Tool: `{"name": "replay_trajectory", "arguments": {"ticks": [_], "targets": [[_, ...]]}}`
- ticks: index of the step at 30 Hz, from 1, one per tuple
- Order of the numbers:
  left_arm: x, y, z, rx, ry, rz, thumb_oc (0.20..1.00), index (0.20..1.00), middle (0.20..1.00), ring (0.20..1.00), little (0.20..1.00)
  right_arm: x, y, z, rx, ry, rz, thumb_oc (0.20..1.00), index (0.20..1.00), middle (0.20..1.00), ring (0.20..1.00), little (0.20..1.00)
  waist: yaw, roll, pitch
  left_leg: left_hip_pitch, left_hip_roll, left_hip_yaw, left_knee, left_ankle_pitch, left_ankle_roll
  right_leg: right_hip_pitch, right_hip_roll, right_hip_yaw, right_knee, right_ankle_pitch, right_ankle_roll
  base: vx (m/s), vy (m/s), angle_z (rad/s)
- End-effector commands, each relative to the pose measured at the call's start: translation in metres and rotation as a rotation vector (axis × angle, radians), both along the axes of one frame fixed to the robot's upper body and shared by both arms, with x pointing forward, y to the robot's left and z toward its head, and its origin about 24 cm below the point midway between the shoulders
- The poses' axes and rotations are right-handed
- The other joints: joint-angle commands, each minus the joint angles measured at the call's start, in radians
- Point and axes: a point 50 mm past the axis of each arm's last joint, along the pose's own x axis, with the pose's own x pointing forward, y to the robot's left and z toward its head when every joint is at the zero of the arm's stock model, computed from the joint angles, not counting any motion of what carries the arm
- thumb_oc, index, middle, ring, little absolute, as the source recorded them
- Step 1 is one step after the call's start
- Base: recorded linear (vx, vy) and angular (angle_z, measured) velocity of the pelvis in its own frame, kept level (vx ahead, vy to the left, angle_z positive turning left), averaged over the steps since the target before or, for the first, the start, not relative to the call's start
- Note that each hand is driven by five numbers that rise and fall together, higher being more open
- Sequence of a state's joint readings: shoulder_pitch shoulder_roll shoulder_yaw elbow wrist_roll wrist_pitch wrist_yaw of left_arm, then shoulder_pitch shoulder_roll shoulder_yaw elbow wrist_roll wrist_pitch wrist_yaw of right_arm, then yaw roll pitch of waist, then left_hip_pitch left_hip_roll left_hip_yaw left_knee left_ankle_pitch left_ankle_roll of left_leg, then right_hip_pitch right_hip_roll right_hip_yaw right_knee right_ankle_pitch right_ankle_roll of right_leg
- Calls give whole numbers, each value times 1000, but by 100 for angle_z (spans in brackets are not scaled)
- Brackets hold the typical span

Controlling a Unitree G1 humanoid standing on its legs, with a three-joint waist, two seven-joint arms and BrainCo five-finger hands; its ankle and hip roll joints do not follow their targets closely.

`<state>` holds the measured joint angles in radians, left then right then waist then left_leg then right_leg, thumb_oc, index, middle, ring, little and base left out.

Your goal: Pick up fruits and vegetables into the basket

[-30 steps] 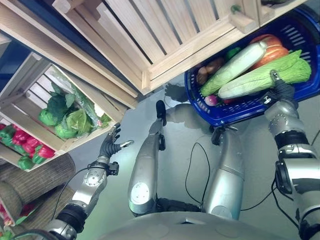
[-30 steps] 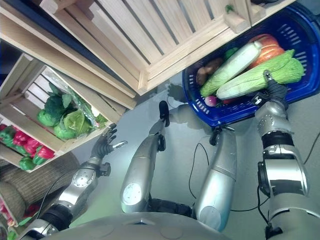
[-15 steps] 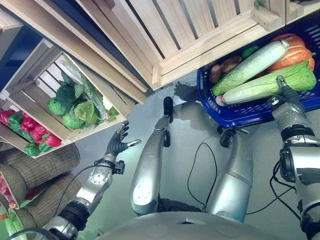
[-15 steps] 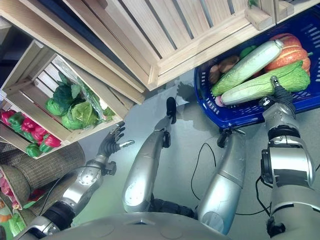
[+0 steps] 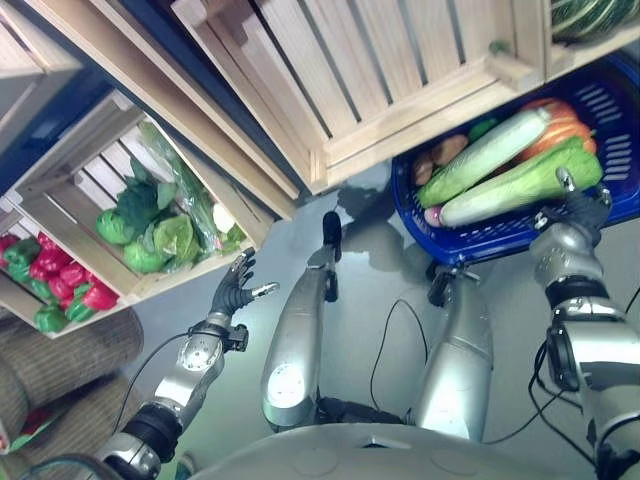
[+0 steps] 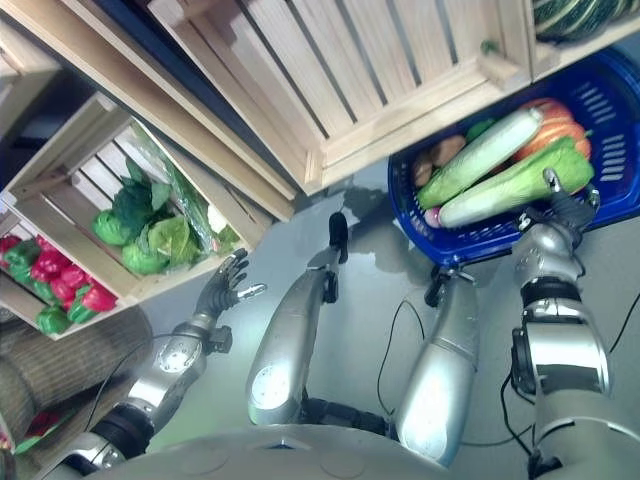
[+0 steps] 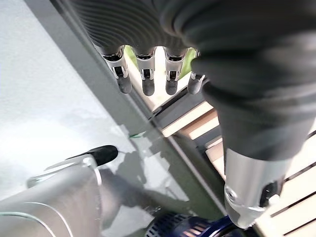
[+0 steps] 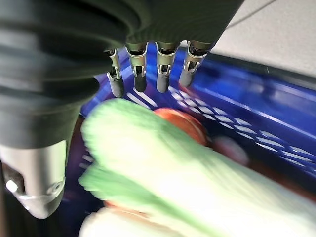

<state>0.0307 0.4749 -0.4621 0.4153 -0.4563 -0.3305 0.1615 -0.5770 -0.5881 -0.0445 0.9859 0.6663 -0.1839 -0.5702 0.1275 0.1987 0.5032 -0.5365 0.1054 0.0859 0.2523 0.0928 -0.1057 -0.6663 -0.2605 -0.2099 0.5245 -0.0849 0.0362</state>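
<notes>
A blue basket (image 5: pixel 487 238) stands on the floor at the right, holding two long pale-green cabbages (image 5: pixel 520 185), an orange pumpkin (image 5: pixel 566 126), potatoes (image 5: pixel 447 150) and a small radish. My right hand (image 5: pixel 573 206) is at the basket's near rim beside the lower cabbage (image 8: pixel 163 163), its fingers (image 8: pixel 147 72) straight and holding nothing. My left hand (image 5: pixel 235 291) hovers open with spread fingers (image 7: pixel 146 75) just below a wooden crate (image 5: pixel 75 170) of leafy greens (image 5: pixel 150 218). A further crate holds red and green peppers (image 5: pixel 62 288).
A large slatted wooden crate (image 5: pixel 400 70) juts out between the greens crate and the basket. A dark striped squash (image 5: pixel 590 14) lies on the shelf above the basket. Woven sacks (image 5: pixel 60 350) lie at the lower left.
The whole picture has shifted, so the camera moved. Both hands keep about the same places relative to the crate and the basket.
</notes>
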Motion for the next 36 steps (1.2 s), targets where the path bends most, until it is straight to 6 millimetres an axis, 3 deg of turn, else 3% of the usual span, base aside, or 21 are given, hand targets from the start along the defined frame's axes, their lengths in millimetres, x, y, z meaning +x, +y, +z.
{"name": "replay_trajectory", "arguments": {"ticks": [1,7,13,19,25,31,36], "targets": [[-8,20,-2,-25,1,62,1000,1000,1000,1000,1000,-14,1,-2,-15,-107,-84,1000,1000,1000,1000,1000,-49,-64,17,54,-11,36,21,-70,47,122,49,-27,-88,38,32,-13,30,-9],[-13,32,-6,-5,37,60,1000,1000,1000,1000,1000,-35,31,-21,-117,-143,42,1000,1000,1000,1000,1000,-80,-141,17,241,8,47,-44,-67,38,341,61,-30,-220,82,56,20,44,-6],[-39,32,-31,5,169,27,1000,1000,1000,1000,1000,-58,60,-48,-234,-38,269,1000,1000,1000,1000,1000,-102,-195,-102,370,11,62,-135,-54,31,486,68,-17,-340,110,84,114,92,-9],[-61,28,-63,-2,343,7,1000,1000,1000,1000,1000,-81,98,-100,-198,218,557,1000,1000,1000,1000,1000,-115,-236,-254,500,18,99,-178,-84,42,606,59,-13,-399,115,105,140,97,-10],[-69,24,-79,9,454,-14,1000,1000,1000,1000,1000,-95,128,-135,-35,365,768,1000,1000,1000,1000,1000,-119,-251,-314,564,11,108,-208,-98,50,665,51,-20,-436,128,119,27,50,-1],[-70,18,-92,-43,557,-45,1000,1000,1000,1000,1000,-132,161,-187,213,649,1039,1000,1000,1000,1000,1000,-113,-248,-353,616,-8,108,-260,-97,56,708,47,-35,-479,143,128,-22,51,-2],[-82,11,-105,-66,679,-83,1000,1000,1000,1000,1000,-159,172,-211,344,785,1110,1000,1000,1000,1000,1000,-105,-240,-373,641,-25,98,-296,-89,57,738,53,-48,-520,155,126,-21,25,3]]}}
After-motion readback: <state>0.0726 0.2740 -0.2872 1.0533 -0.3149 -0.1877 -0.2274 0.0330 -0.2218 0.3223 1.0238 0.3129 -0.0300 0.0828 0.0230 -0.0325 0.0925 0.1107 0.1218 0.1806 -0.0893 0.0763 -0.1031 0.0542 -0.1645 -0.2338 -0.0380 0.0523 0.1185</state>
